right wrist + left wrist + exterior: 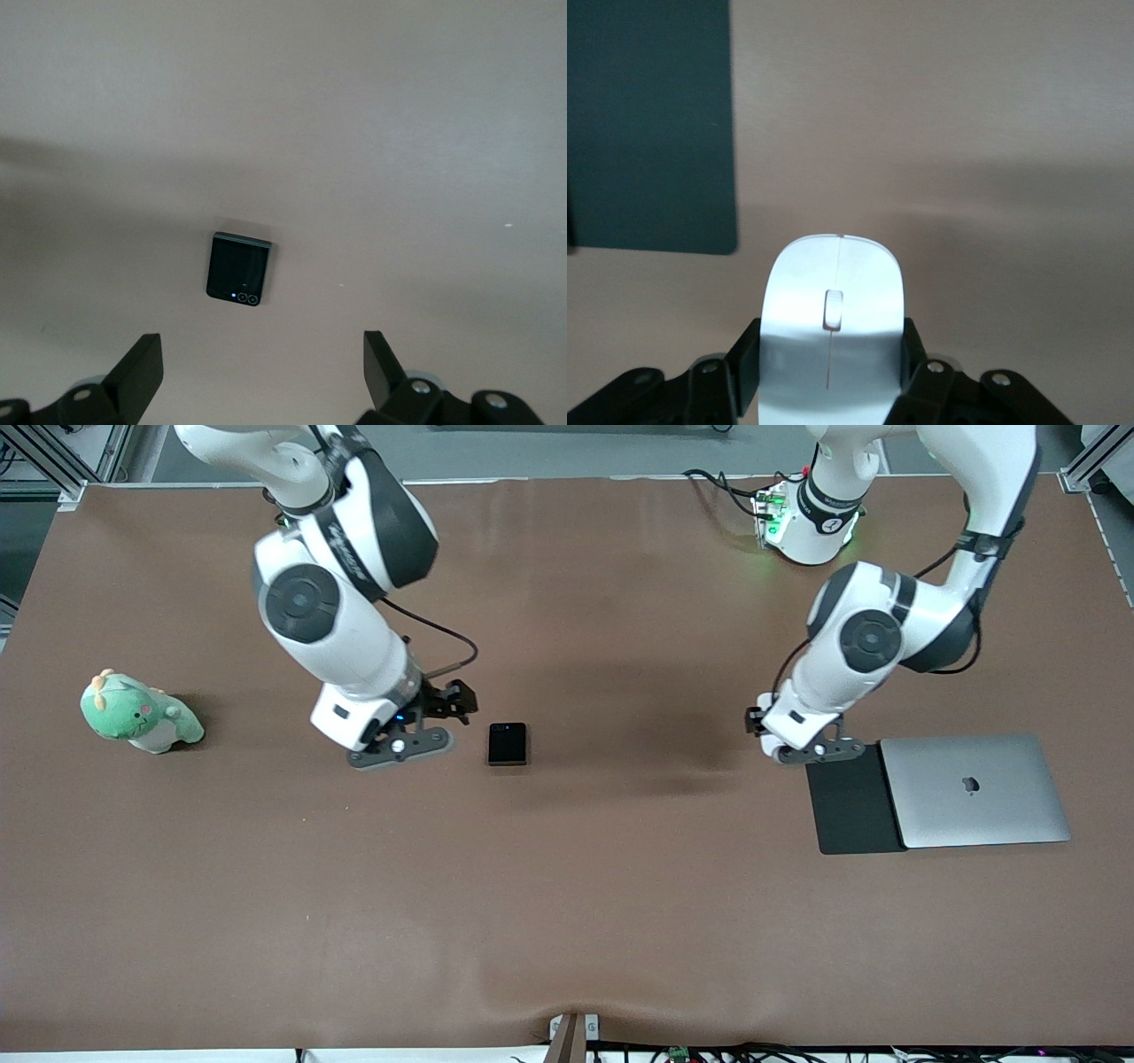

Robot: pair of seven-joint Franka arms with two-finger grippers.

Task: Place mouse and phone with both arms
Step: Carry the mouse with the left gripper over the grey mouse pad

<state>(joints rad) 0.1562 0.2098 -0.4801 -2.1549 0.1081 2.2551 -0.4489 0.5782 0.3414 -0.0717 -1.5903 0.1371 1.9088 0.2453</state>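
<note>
My left gripper (830,347) is shut on the white mouse (831,310), one finger on each of its long sides. It holds the mouse over the brown table, beside a corner of the black mouse pad (651,124). In the front view the left gripper (769,735) covers the mouse, which is hidden there. The black phone (507,744) lies flat on the table near the middle. My right gripper (447,707) hangs open just beside the phone, toward the right arm's end. In the right wrist view the phone (237,268) lies ahead of the open, empty right gripper (261,350).
A closed silver laptop (974,790) lies on the table (567,912), partly over the mouse pad (850,806), toward the left arm's end. A green plush toy (140,713) sits near the right arm's end.
</note>
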